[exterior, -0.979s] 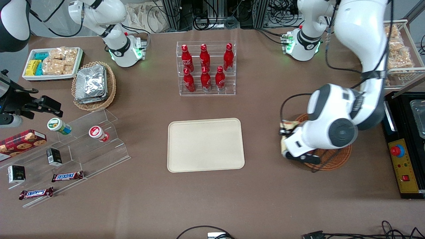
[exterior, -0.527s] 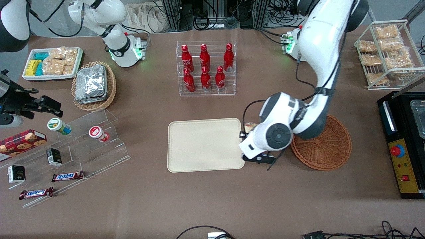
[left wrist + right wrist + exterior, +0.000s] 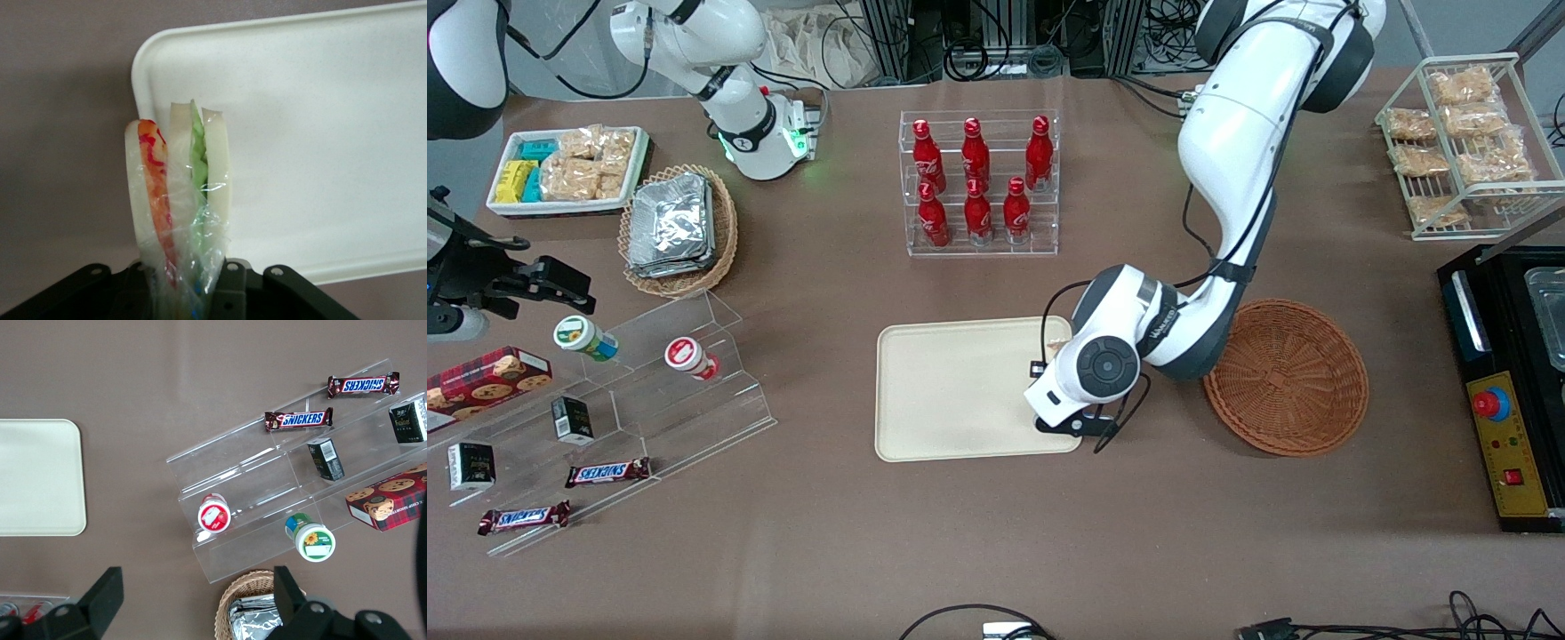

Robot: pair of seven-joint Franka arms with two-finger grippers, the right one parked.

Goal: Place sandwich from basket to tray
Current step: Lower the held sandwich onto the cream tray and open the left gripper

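1. Sandwich (image 3: 179, 200) is clamped upright in the gripper (image 3: 190, 287) above the tray's (image 3: 951, 391) edge nearest the basket (image 3: 1288, 378); the jaws are closed on it.
2. Removal from the basket is judged done; lowering and release onto the tray remain.
3. Filling layers are shown only in the wrist view; the emptied basket only in the front view, where the sandwich is mostly hidden by the arm.

Pincer (image 3: 190, 283) w/ sandwich (image 3: 179, 200) clamped has left the basket (image 3: 1288, 377), which sat under it 2 s ago, and travelled sideways to the tray (image 3: 960, 391). 1 s ago it was just off the tray's basket-side edge; now it's above that edge, sandwich over the tray corner. Basket now fully uncovered.
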